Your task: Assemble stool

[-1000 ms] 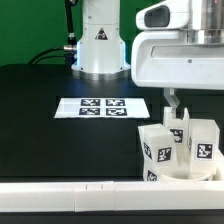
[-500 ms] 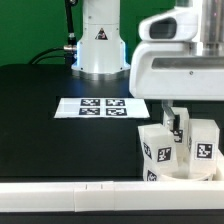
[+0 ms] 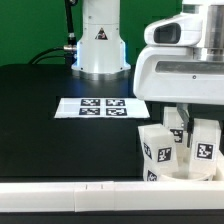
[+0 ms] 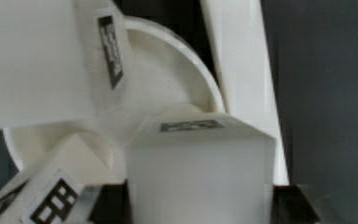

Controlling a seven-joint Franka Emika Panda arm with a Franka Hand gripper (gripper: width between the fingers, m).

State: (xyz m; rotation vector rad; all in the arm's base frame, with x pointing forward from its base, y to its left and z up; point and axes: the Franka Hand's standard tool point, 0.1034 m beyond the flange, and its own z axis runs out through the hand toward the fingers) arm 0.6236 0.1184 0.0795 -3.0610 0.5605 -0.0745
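— Wrist view first: what do we make of the jaws?

— We see two dark fingertips at the edge of that picture, one on each side of a white blocky leg. They stand spread to the leg's width, but whether they press on it we cannot tell; the contact is cut off by the frame.

— And the gripper from outside?

— On the exterior view's right, the gripper hangs down from the big white wrist housing into the cluster of stool parts. Its fingers are mostly hidden among the legs, so that view does not settle the grip either.

— Where does the stool sit?

— Near the front edge of the black table, at the exterior view's right. We count upright tagged legs: one toward the left of the cluster, one toward the right, and one between them, and the gripper comes down over the right one. They stand on or against the round seat, whose curved rim shows low in the cluster. In the wrist view the seat's rim arcs behind the leg.

— What lies around it?

— A long white rail runs along the near edge, just in front of the seat. The marker board lies flat toward the middle of the table, apart from the stool. The robot base stands at the far side.
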